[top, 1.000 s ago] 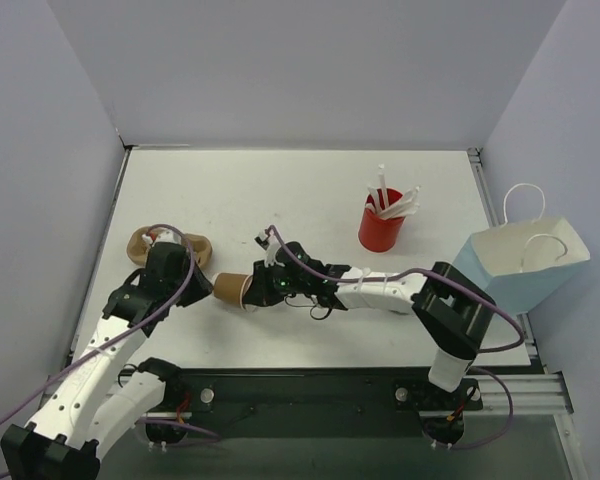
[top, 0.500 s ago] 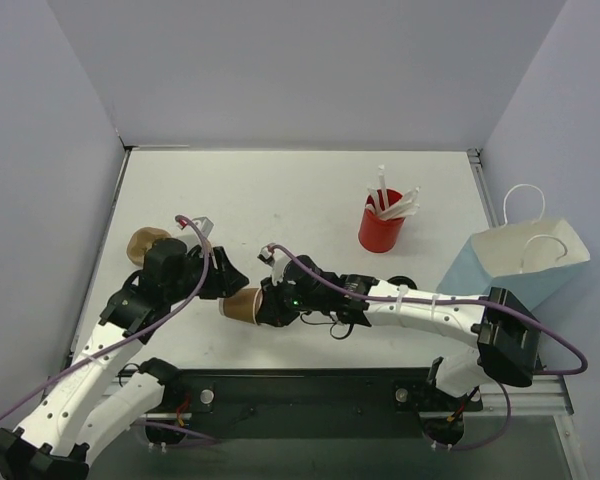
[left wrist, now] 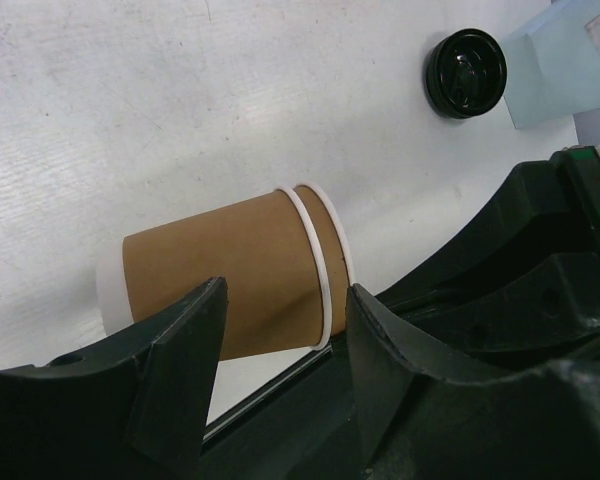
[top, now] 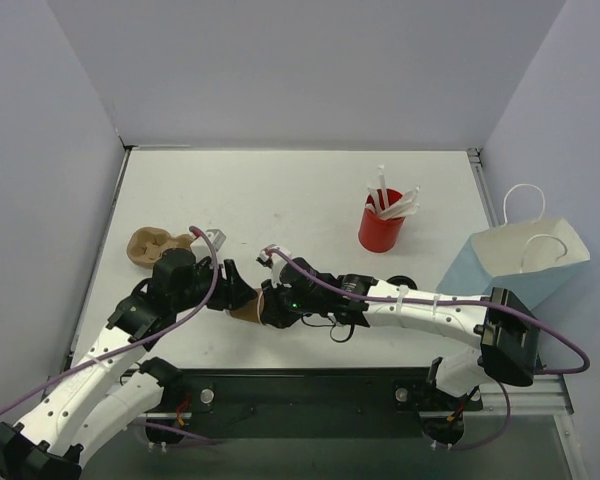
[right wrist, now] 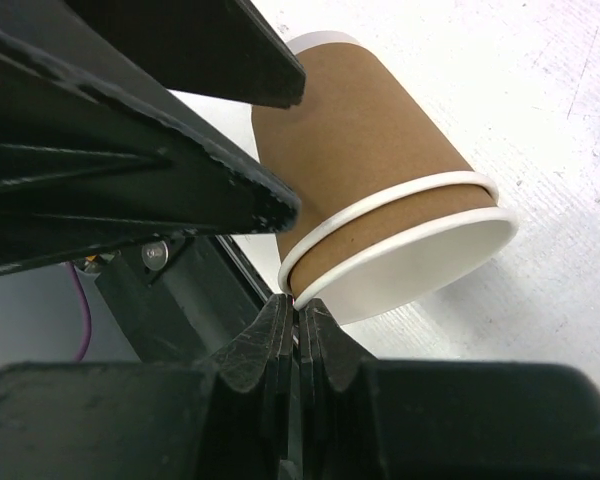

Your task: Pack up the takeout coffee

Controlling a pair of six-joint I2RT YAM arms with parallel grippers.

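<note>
**Cup preparation, before packing.** The nested kraft cups [right wrist: 370, 150] lie on their side, lidless, well to the left of the blue paper bag [top: 520, 265]. The black lid [left wrist: 465, 72] rests just beside that bag. Your right gripper [right wrist: 298, 305] is closed, pinching the cups' rim. Your left gripper [left wrist: 285, 300] stands open, its fingers [left wrist: 180, 340] poised over the cups' wall with no clear contact. Judged next: close the left fingers on the outer cup, draw the pair apart, then lid one cup and carry it to the bag.

Red cup [top: 381, 234] of white straws [top: 392, 204] stands upright near the blue bag [top: 492, 274]
</note>
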